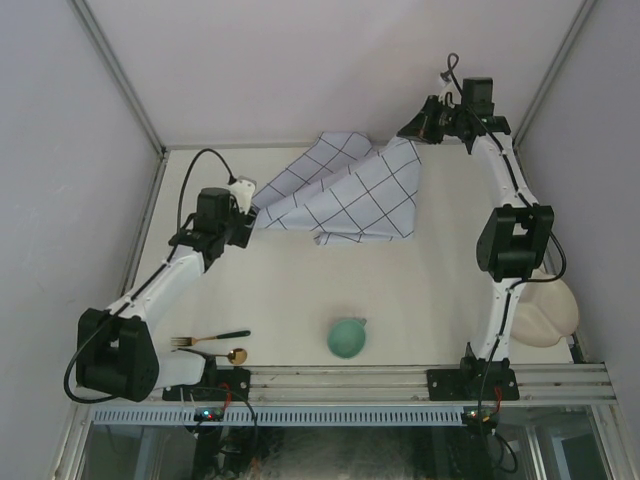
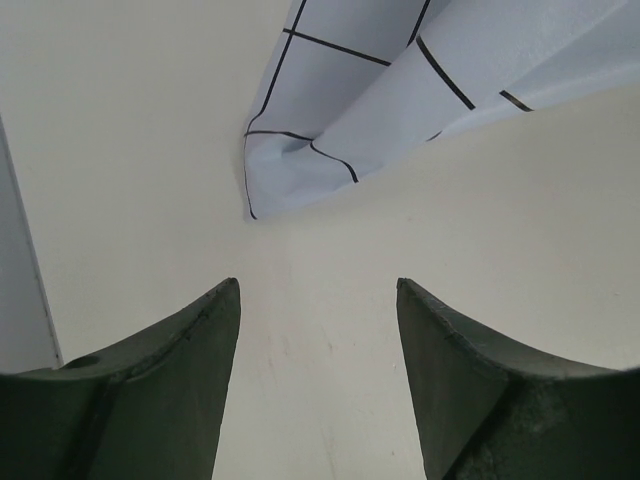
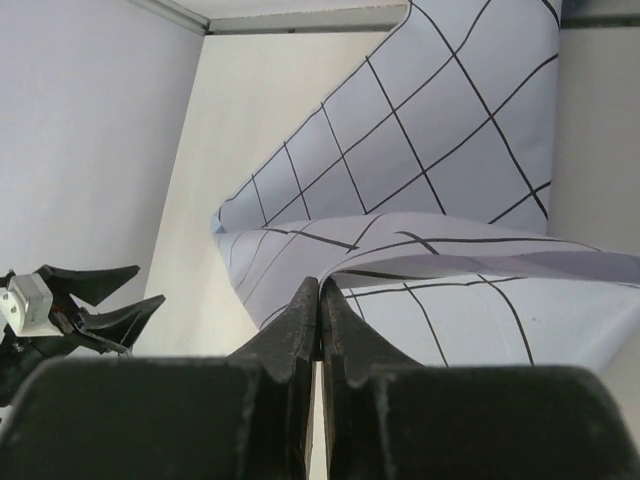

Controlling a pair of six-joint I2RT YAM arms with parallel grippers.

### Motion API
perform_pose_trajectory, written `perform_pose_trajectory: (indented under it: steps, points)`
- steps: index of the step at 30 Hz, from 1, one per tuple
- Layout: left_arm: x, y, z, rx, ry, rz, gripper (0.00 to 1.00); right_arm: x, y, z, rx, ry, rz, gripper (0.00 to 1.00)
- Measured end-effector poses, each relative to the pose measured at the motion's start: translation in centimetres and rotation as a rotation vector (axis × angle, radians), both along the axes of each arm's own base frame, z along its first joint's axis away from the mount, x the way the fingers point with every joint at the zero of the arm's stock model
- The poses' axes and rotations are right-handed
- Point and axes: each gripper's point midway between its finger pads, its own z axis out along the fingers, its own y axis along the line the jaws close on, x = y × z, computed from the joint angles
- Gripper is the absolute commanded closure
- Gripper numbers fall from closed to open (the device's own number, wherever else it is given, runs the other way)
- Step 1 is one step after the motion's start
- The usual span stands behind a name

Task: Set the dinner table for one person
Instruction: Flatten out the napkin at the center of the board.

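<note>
Top view first: the dinner table (image 1: pixel 430 290) fills most of the shot, and the gridded cloth (image 1: pixel 350 195) sits rumpled up at 12 o'clock on it, nowhere near flat. The green bowl (image 1: pixel 347 337) is down at 6 o'clock, and the fork (image 1: pixel 210 339) and gold spoon (image 1: pixel 237 354) lie close together around 7 o'clock by the left arm's base. The right gripper (image 1: pixel 418 128) is out at 1 o'clock on the cloth's far corner, and the left gripper (image 1: pixel 250 203) hangs at 10 o'clock just beside the near-left corner.

Left wrist view: the claw is spread wide with nothing in it, only bare table between the fingers. The cloth's corner sits at 12 o'clock ahead of the tips, close but apart.

Right wrist view: the fingers are squeezed fully together right at the cloth's folded edge. It looks like they've pinched it, though the tips hide the actual contact.

So I'd say we're on step one, spreading the cloth as a placemat. Next, the left claw needs to move forward, drop onto that corner and close on it. Then both arms can pull it taut and lay it flat before the bowl and cutlery go on.
</note>
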Motion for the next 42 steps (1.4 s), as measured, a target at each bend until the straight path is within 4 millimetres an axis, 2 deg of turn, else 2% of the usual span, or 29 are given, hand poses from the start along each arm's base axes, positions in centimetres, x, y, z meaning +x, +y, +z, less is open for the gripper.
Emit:
perform_pose_trajectory:
  steps: [3, 7, 12, 15, 19, 24, 30, 38, 42]
  points:
    - [0.2, -0.7, -0.3, 0.009, 0.002, -0.021, 0.32, -0.4, -0.6, 0.1, -0.005, 0.009, 0.01, 1.0]
    - [0.3, -2.0, -0.8, 0.049, -0.007, -0.061, 0.33, -0.8, -2.4, -0.5, -0.006, 0.047, -0.01, 1.0]
    - [0.2, -2.9, -1.9, 0.195, -0.047, -0.111, 0.33, -1.0, -4.6, -0.2, -0.01, 0.061, -0.046, 1.0]
    - [0.0, -2.4, -3.1, 0.326, -0.083, -0.142, 0.33, -0.8, -5.2, 1.0, -0.015, 0.037, -0.057, 1.0]
    - [-0.7, -0.7, -4.8, 0.466, -0.092, -0.165, 0.33, -0.6, -5.3, 2.4, -0.017, 0.001, -0.059, 1.0]
    - [-1.3, 0.0, -6.0, 0.558, -0.114, -0.227, 0.33, -0.7, -5.2, 2.5, -0.017, 0.002, -0.058, 1.0]
    - [-0.8, -1.4, -5.7, 0.497, -0.103, -0.263, 0.31, -0.8, -5.3, 3.2, -0.018, -0.007, -0.06, 1.0]
    - [1.5, -6.6, -2.7, 0.258, -0.021, -0.308, 0.31, -0.6, -5.5, 3.7, -0.026, -0.017, -0.071, 1.0]
    - [1.9, -7.7, -3.8, 0.206, 0.081, -0.293, 0.31, -0.5, -5.7, 3.8, -0.032, -0.024, -0.081, 1.0]
